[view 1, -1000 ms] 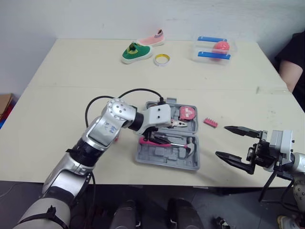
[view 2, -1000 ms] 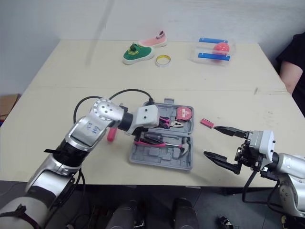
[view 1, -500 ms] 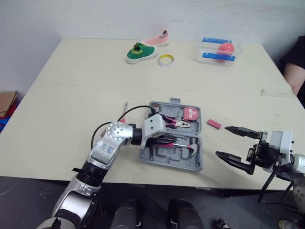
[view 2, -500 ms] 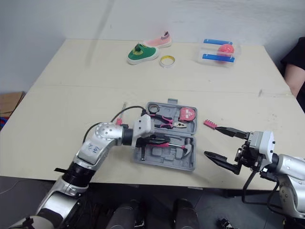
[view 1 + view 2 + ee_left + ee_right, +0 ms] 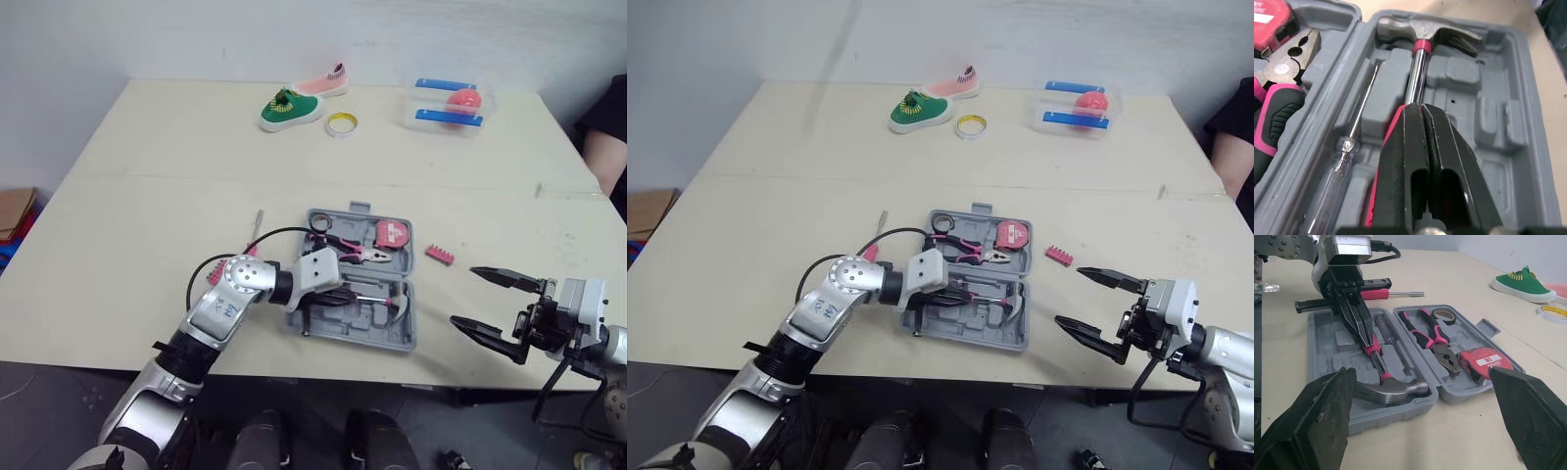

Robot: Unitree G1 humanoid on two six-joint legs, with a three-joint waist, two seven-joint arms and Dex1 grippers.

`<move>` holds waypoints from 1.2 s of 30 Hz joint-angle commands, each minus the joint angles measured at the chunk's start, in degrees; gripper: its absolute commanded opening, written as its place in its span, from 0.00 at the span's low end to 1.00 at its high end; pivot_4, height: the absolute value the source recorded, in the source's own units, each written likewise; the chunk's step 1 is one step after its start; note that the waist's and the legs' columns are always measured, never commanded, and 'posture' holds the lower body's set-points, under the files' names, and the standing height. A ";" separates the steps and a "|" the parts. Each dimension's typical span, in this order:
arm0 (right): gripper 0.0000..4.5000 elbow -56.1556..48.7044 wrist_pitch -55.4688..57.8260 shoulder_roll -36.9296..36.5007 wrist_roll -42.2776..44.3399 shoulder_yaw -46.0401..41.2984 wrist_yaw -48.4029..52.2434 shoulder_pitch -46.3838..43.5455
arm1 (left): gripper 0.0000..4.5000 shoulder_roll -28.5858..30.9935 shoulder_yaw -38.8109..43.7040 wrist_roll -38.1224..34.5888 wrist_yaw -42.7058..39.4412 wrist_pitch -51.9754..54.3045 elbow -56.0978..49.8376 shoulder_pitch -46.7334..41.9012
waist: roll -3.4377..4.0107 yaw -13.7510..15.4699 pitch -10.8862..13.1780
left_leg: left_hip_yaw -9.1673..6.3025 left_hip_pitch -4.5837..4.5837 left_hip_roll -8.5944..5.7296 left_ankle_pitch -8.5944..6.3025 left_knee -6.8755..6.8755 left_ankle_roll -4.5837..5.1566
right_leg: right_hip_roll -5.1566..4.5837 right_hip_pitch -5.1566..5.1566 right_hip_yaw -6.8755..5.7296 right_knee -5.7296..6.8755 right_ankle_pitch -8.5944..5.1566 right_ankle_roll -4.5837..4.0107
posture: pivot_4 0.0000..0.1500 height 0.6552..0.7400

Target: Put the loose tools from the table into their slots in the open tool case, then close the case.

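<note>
My left fingers are pressed together, tips down on the hammer handle inside the open tool case, middle of the bench, near edge. Right fingers spread wide, hovering right of it. Pink screwdriver lies loose just left, pink bit strip just right

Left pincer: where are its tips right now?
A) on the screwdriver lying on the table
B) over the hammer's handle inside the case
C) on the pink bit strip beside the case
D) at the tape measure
B: the left pincer, closed, points down at the handle of the hammer, which lies in its slot in the open case.
</note>
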 commanded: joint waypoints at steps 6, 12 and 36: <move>1.00 -2.46 0.53 -0.53 0.79 -1.19 -1.03 -0.97 | 0.00 -2.69 -1.27 2.23 4.96 7.21 5.51 0.94 | 0.01 0.23 -0.27 | -0.06 0.05 -0.01 -0.10 0.01 0.17 | -0.08 0.09 -0.01 -0.05 0.09 -0.01 | 1.00 1.00; 1.00 -3.61 1.84 -0.61 0.84 -0.96 -2.06 -1.55 | 0.00 -1.50 -3.99 3.76 3.95 10.11 5.94 1.37 | 0.04 0.18 -0.61 | -0.06 0.05 0.00 -0.09 0.00 0.15 | -0.07 0.10 -0.01 -0.08 0.11 -0.01 | 1.00 1.00; 1.00 0.29 -2.48 0.69 0.26 -2.35 0.28 1.32 | 0.00 -6.48 2.79 -4.07 5.54 -0.17 5.18 3.21 | 0.79 0.20 -2.62 | -0.14 0.91 0.12 -0.84 -0.35 0.15 | -0.09 1.18 0.03 -1.23 0.08 -0.12 | 1.00 1.00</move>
